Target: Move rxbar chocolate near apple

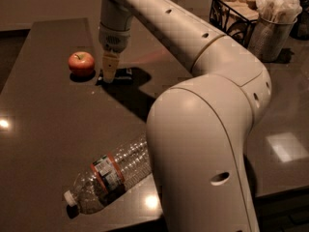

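The apple, red-orange with a short stem, stands on the dark table at the far left. The rxbar chocolate, a flat bar in a black wrapper, lies on the table just to the right of the apple, a small gap between them. My gripper points straight down and its tip is at the left end of the bar, between the bar and the apple. My arm partly shadows the bar.
A clear plastic bottle lies on its side near the table's front edge. A black wire basket and a cup of napkins stand at the back right. My arm's large body fills the front right.
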`<state>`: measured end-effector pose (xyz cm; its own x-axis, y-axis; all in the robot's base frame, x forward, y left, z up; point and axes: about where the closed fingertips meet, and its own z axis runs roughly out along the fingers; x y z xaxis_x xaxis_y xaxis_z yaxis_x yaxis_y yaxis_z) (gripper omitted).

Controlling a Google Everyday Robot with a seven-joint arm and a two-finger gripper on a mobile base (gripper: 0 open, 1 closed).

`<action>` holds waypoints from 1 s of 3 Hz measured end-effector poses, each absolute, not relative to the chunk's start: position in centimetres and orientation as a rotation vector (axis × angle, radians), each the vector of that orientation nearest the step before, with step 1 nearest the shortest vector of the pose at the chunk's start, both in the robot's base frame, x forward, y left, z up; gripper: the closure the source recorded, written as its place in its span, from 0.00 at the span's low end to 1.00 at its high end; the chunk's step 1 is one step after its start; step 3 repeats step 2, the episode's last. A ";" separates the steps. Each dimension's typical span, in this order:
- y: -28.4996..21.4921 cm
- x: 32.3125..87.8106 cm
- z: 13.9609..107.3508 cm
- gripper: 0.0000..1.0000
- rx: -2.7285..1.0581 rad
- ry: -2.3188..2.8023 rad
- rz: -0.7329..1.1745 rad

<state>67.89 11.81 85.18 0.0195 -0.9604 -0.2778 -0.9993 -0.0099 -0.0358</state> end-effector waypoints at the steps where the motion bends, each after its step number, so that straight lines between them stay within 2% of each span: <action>1: 12.1 68.1 85.0 0.00 -2.065 2.034 0.256; 3: 12.1 68.1 85.0 0.00 -2.065 2.034 0.256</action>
